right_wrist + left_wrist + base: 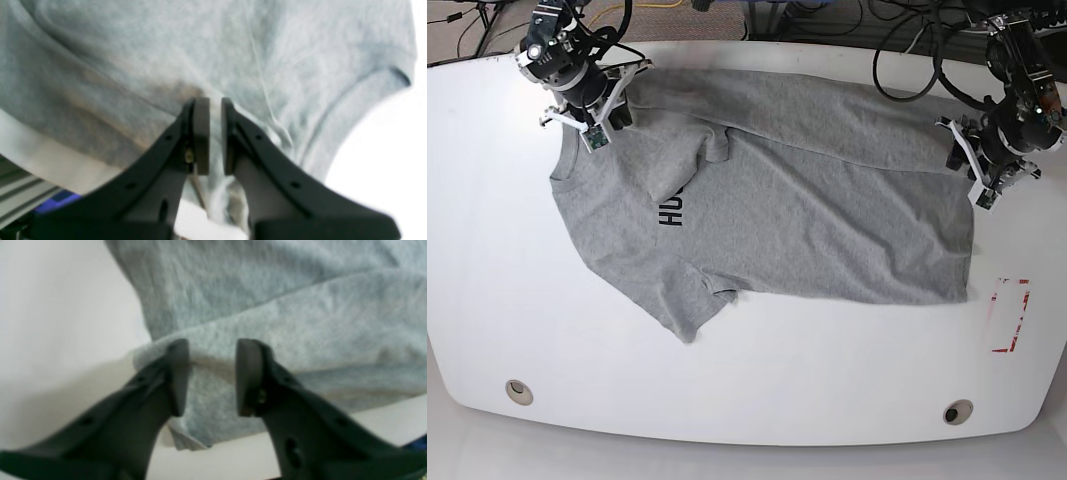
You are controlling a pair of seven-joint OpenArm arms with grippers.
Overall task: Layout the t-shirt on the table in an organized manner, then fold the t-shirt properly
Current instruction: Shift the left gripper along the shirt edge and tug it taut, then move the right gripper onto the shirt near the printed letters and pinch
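The heather-grey t-shirt (807,220) lies spread on the white table (507,280), collar end to the left, with dark lettering (670,210) near the collar and one sleeve folded over the chest. My right gripper (215,103) is at the far-left shoulder (612,118), its fingers nearly together and empty above the t-shirt (133,50). My left gripper (212,346) is at the far-right hem corner (960,152). Its fingers stand apart, with a fold of the t-shirt (283,306) edge lying below them.
A red tape rectangle (1010,315) marks the table at the right, just past the hem. Two round grommets (519,390) (957,411) sit near the front edge. Cables (907,50) trail behind the table's back edge.
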